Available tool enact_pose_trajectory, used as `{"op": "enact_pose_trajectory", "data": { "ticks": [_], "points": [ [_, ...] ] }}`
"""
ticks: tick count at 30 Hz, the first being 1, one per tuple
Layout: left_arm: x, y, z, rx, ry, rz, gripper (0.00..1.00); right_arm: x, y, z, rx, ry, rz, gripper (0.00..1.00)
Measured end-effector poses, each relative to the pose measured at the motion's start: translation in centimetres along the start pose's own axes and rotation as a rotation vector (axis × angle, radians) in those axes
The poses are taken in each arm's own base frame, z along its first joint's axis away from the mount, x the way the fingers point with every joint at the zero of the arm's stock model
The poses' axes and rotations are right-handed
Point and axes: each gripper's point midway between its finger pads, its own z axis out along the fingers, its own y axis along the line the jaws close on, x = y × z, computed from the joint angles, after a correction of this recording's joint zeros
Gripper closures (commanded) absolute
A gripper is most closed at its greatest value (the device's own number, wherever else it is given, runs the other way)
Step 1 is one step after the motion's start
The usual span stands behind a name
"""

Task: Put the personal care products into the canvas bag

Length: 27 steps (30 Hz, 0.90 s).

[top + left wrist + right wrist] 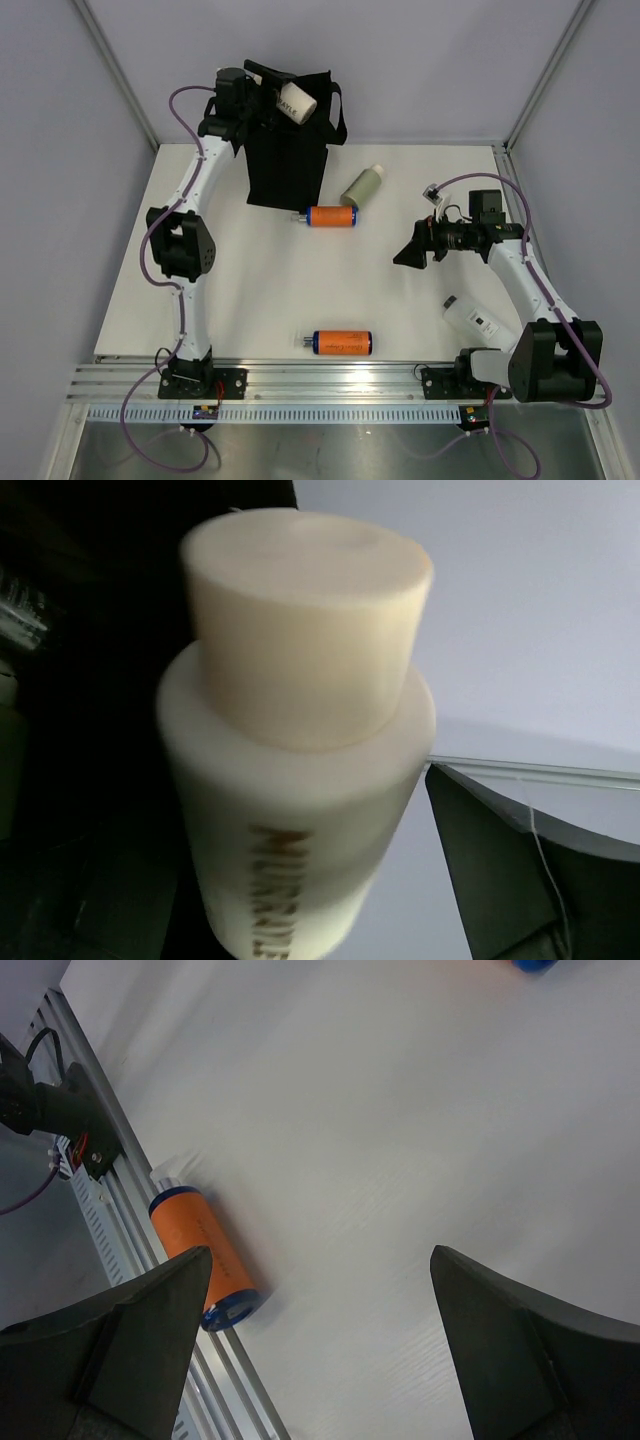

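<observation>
Left jaws opening, releasing cream MURRAYLE bottle point(296, 103) at the mouth of canvas bag point(285, 165), rear-left of bench point(250, 290). Orange bottle point(330, 216) lies just right of bag, second orange bottle point(342, 342) near front edge, sage green bottle point(362, 185) behind. Right jaws wide open, empty, above bench. White bottle point(472, 318) beside right arm.

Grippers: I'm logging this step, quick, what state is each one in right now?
Left gripper: opening, releasing the cream MURRAYLE bottle over the canvas bag.
Right gripper: open, holding nothing.
</observation>
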Motion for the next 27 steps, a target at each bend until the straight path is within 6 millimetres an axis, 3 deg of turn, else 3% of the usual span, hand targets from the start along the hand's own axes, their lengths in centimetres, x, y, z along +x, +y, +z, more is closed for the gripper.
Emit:
{"op": "enact_pose_trajectory", "data": {
  "ticks": [4,8,14,19,22,27],
  "points": [
    [0.0,-0.8,-0.7,0.017,0.003,0.017,0.01,0.2,0.3,0.2,-0.01,0.01,-0.014,0.01],
    [-0.2,-2.9,-1.6,0.078,-0.005,0.039,0.01,1.0,1.4,0.9,-0.051,0.05,-0.068,0.01],
    [-0.6,-5.2,-3.3,0.125,-0.022,0.113,0.01,2.4,4.4,2.4,-0.143,0.145,-0.216,0.0],
    [-1.1,-7.2,-6.1,0.154,-0.048,0.277,0.01,2.4,7.0,3.1,-0.265,0.179,-0.422,0.01],
    [-1.5,-8.2,-9.9,0.146,-0.082,0.466,0.01,2.8,8.3,3.6,-0.353,0.199,-0.552,0.01],
    [-1.6,-7.1,-20.9,0.108,-0.191,0.746,0.01,6.3,10.7,5.9,-0.475,0.339,-0.719,0.0]
  ]
}}
